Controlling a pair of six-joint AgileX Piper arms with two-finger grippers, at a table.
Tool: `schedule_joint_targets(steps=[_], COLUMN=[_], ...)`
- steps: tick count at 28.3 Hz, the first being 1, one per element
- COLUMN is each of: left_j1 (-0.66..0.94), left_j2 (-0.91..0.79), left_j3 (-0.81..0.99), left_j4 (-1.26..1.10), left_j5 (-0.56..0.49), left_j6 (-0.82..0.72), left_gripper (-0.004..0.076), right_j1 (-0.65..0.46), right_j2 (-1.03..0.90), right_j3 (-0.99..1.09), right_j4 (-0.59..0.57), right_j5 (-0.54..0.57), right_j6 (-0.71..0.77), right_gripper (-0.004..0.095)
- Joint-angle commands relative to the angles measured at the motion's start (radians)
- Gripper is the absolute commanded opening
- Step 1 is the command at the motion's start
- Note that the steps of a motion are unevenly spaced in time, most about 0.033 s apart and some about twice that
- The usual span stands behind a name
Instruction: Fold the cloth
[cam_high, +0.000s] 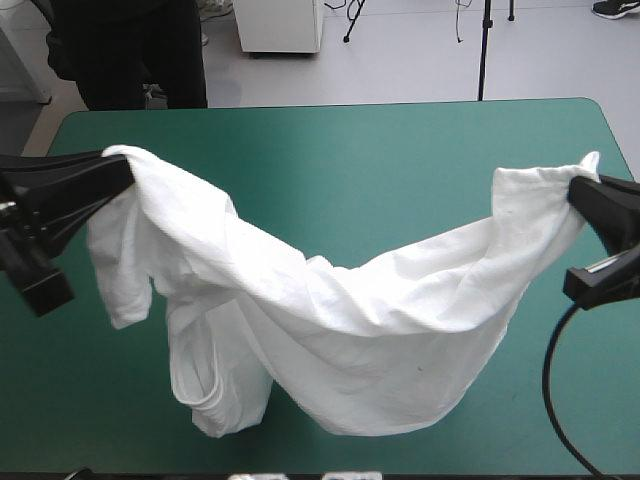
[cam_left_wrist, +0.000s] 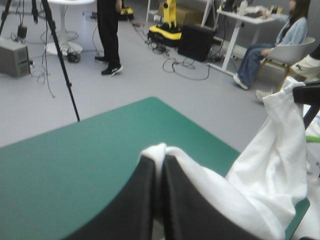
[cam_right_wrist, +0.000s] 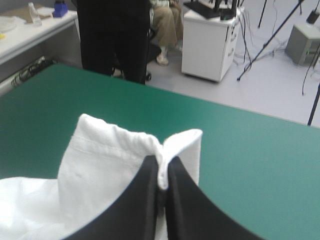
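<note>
The right gripper (cam_right_wrist: 163, 167) pinches a hemmed edge of the T-shirt (cam_right_wrist: 100, 170), its black fingers (cam_right_wrist: 142, 200) all but meeting on it. A small flap stands up just ahead of the fingertips. The rest spreads beside the gripper, above the teal-green cover (cam_right_wrist: 250, 150).

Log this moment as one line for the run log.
left gripper: shut on T-shirt | right gripper: shut on T-shirt | T-shirt: lifted, hanging between them, middle sagging

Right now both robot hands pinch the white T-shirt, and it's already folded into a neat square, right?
It isn't folded. The left gripper and the right gripper do pinch the T-shirt, but the high view shows it hanging unfolded between them, sagging low in the middle.
</note>
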Motion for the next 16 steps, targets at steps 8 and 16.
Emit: schedule_joint_targets(steps=[8,16], left_j1=[-0.007,-0.005], left_j2=[0.186,0.452], left_j3=[0.209,0.228], left_j4=[0.285,0.503], left_j5=[0.005,-0.140], left_j6=[-0.033,-0.033], left_gripper=[-0.0009,-0.0009], right_j1=[-0.005,-0.005], right_j2=[0.164,0.438], right_j3=[0.262,0.276], right_j4=[-0.007,-0.154], right_j5=[-0.197,-0.342], right_j6=[-0.009,-0.013], right_gripper=[-0.0017,-0.0017])
